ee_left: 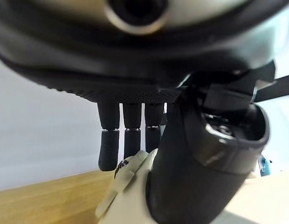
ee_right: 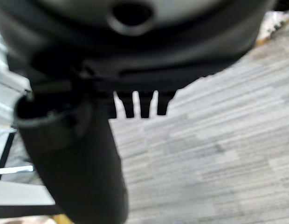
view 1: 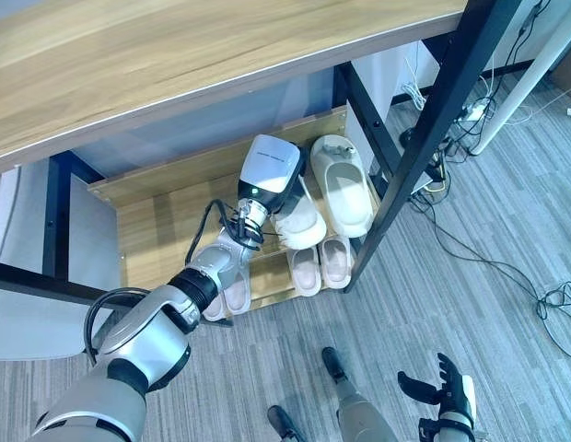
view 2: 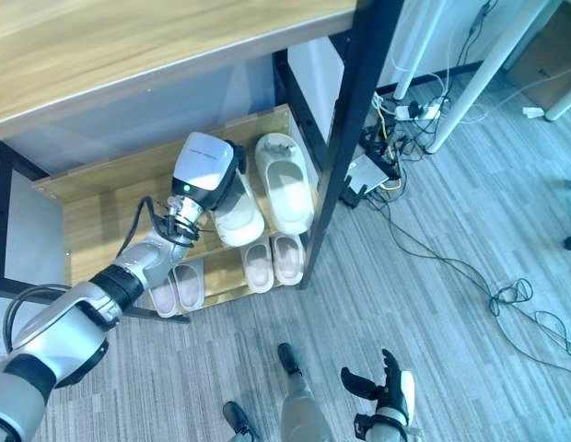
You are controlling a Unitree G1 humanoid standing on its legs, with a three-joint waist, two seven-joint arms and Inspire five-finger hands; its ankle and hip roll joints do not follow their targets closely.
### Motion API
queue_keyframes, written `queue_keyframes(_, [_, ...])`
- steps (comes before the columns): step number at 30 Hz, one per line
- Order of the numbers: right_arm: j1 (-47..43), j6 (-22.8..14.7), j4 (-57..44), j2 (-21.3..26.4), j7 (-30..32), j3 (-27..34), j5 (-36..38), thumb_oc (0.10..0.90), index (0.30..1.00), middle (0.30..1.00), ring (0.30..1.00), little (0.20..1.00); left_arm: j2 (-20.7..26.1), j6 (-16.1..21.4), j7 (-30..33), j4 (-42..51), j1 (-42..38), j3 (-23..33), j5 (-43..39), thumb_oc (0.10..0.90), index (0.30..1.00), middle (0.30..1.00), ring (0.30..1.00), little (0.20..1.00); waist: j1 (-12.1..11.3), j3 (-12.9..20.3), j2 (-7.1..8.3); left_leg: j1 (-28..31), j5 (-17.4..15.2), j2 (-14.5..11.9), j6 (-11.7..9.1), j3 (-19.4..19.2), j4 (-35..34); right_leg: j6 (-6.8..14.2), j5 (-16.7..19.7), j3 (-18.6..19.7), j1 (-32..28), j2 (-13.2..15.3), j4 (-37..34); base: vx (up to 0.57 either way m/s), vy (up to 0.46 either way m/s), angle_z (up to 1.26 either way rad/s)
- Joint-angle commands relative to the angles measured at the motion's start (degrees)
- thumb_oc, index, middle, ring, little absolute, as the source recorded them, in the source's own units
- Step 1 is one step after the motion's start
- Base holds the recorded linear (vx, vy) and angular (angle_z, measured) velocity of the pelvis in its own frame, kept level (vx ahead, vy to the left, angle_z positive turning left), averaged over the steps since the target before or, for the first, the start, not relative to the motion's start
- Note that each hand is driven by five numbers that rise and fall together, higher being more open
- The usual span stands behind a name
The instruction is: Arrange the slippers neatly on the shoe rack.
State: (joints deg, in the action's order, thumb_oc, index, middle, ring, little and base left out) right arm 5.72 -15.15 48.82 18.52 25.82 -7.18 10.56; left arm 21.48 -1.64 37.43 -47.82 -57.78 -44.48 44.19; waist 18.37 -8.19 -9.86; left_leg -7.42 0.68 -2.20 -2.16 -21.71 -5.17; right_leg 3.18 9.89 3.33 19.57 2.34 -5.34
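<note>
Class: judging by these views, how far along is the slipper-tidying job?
Done: one white slipper lies on the upper shelf, with two pairs on the lower shelf. In hand: the left hand holds a second white slipper beside the first. Left: releasing it. The right hand hangs open over the carpet.

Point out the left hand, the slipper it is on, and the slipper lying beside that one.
left hand (view 1: 272, 168), left eye view, white back of the hand.
held slipper (view 1: 304, 226), left eye view, its toe end.
neighbouring slipper (view 1: 345, 189), left eye view, its upper strap.
</note>
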Motion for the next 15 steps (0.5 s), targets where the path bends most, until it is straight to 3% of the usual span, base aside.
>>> queue_keyframes(1, [-1.36,-3.71,-2.11,4.05,3.59,0.60,-0.05,0.800,0.900,0.900,0.900,0.900,-0.12,-1.32,2.86,-6.25,-5.99,2.14,2.07,0.400,0.300,0.300,0.300,0.300,0.83,1.34,2.13,-1.86,0.29,-2.69,-3.39,4.43,0.17,6.81,-6.16,-3.66,-2.84,2.94,0.34,-0.01,-0.066,0.00])
queue_keyframes(8, [-3.20,-4.12,0.32,4.95,2.20,-1.54,1.42,0.800,0.900,0.900,0.900,0.900,-1.03,-1.88,1.88,-13.44,-13.77,-1.03,0.29,0.400,0.300,0.300,0.300,0.300,1.02,0.97,3.67,-3.32,0.61,-3.61,-3.78,4.02,0.17,6.91,-5.70,-3.47,-0.78,2.17,0.34,0.00,-0.008,0.02])
queue_keyframes(14, [-2.08,-4.05,0.41,4.26,1.83,-2.11,0.52,0.800,0.900,0.900,0.900,0.900,-1.66,-1.61,1.14,-14.15,-15.68,-0.52,-1.67,0.400,0.300,0.300,0.300,0.300,1.19,0.90,4.58,-3.43,0.81,-4.09,-3.99,4.34,0.17,6.64,-5.63,-4.01,-0.49,2.08,0.34,0.01,-0.021,-0.02])
queue_keyframes(15, [-2.12,-4.05,0.40,4.24,1.83,-2.13,0.52,0.800,0.900,0.900,0.900,0.900,-1.62,-1.61,1.14,-14.15,-15.71,-0.53,-1.66,0.596,0.594,0.594,0.594,0.594,1.21,0.94,4.66,-3.63,1.09,-4.06,-4.00,4.32,0.17,6.58,-5.40,-3.98,-0.29,2.10,0.34,0.00,0.000,0.00])
